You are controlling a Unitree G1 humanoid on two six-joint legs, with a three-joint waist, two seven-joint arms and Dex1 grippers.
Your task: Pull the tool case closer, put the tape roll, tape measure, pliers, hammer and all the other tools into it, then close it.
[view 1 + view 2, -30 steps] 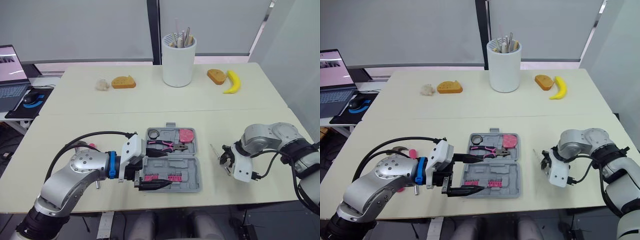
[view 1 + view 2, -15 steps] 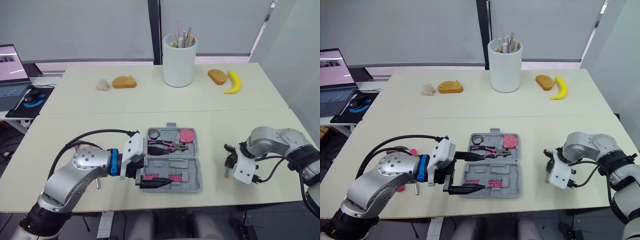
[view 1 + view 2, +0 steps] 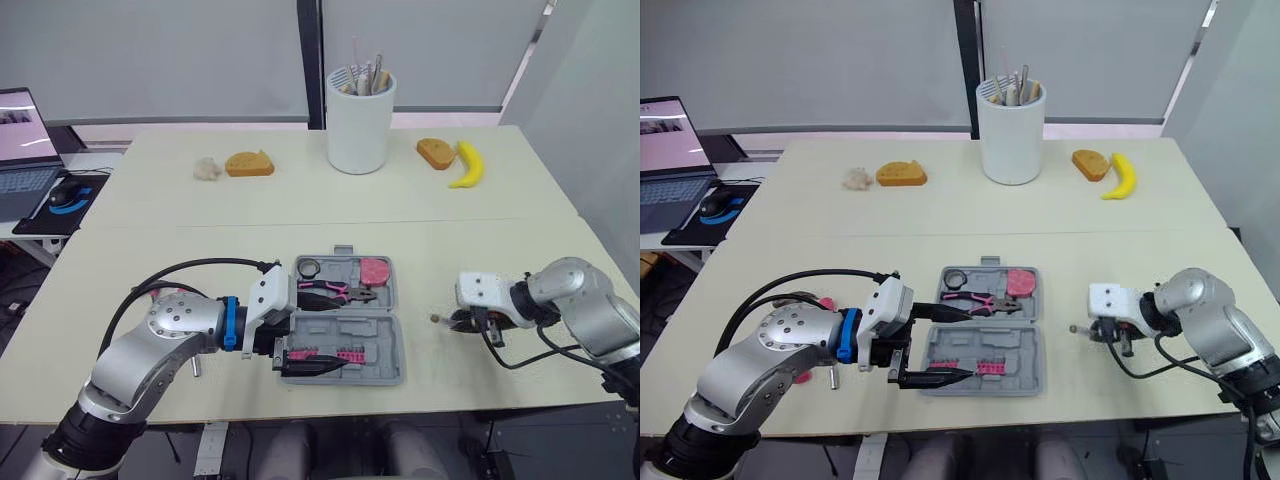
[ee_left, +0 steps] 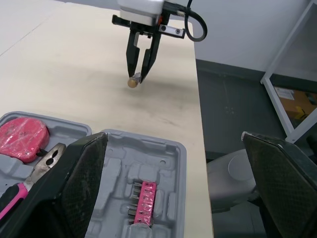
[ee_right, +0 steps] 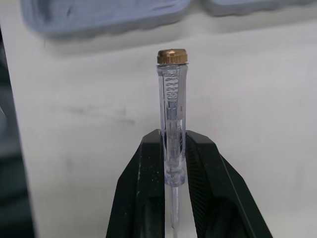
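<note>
From your head views, the right claw (image 5: 172,146) hides most of the pen (image 5: 171,99). The left claw (image 3: 335,327) covers part of the case's (image 3: 375,335) left side, and the laptop (image 3: 20,150) is cropped at the edge.

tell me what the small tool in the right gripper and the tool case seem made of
Small tool: clear glossy plastic barrel, a spring showing through it, with a brass-looking metal cap. Tool case: probably matte grey moulded plastic, judging by its shaped recesses.
</note>
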